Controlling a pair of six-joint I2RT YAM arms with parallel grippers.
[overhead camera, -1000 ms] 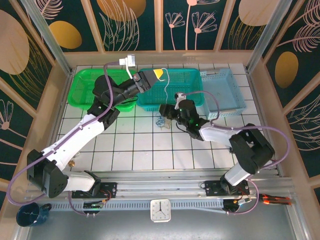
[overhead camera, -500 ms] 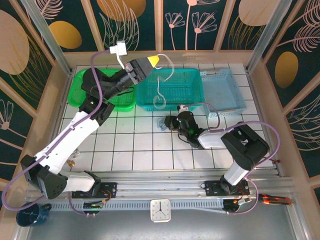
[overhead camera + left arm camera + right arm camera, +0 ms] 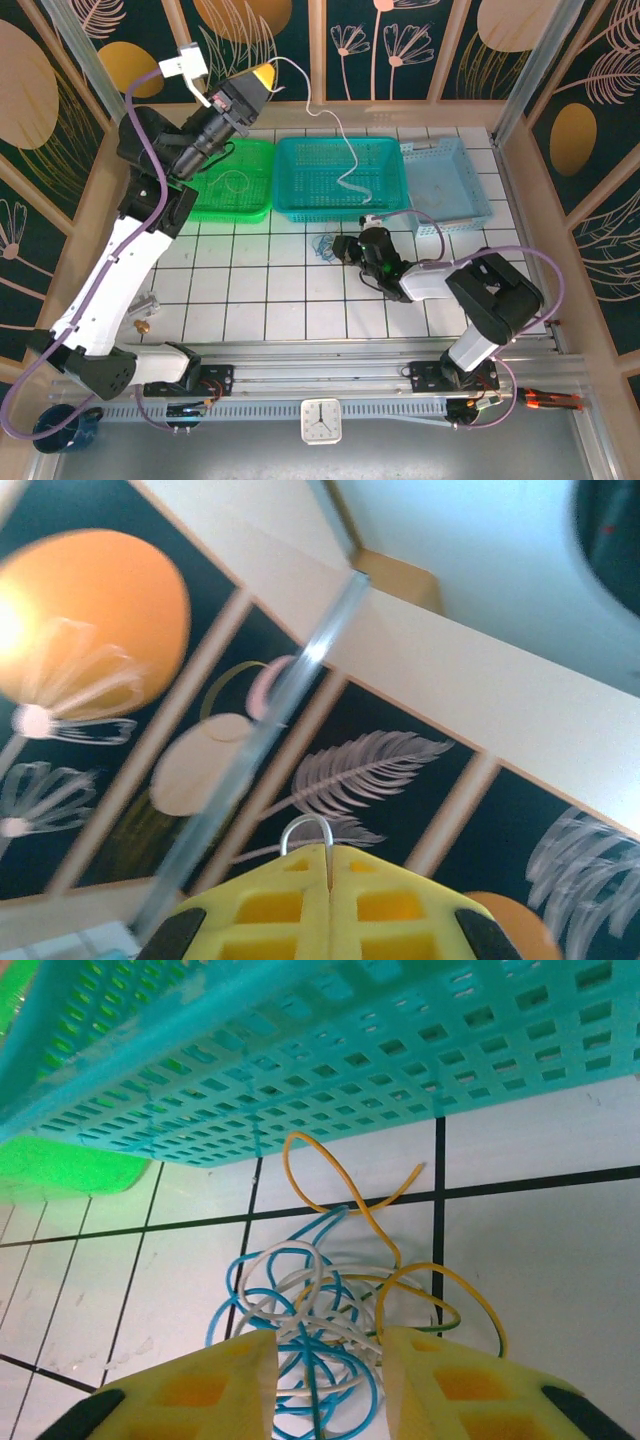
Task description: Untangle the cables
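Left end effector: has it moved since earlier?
Yes. The left end effector, gripping a white cable, moved left and back, off the teal basket.

The tangle point(image 3: 323, 246) sits on the table point(image 3: 250, 290) just before the middle basket point(image 3: 340, 214), the right gripper point(image 3: 343, 248) over it. The left gripper point(image 3: 262, 75) is up above the left basket point(image 3: 232, 213), a cable point(image 3: 345, 150) hanging from it into the middle basket.

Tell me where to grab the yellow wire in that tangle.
I'd grip the yellow wire on its bare loop arching toward the teal basket, coming from the basket side. There it lies alone on the tile; nearer the right pincer it weaves through the blue and white coils.
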